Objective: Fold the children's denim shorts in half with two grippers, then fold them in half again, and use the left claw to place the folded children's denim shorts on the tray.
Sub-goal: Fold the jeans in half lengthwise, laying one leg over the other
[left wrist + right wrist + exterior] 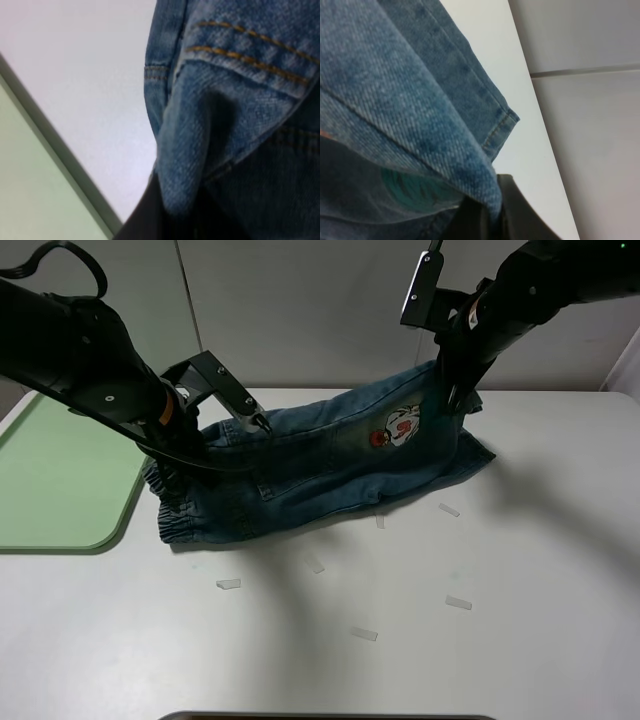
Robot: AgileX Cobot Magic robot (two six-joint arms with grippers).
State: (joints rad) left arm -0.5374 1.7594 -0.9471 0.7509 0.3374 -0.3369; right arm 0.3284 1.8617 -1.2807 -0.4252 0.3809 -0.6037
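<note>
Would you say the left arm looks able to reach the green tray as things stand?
Probably yes: the tray lies just beside the left tool, nothing between. But that tool is shut on the denim shorts, which the right tool also grips, so the cloth may tether it.

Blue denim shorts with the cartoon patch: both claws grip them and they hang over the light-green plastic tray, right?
No. The left claw and right claw do grip the blue denim shorts, but these hang over the white table, beside the light-green plastic tray, as the exterior high view shows.
</note>
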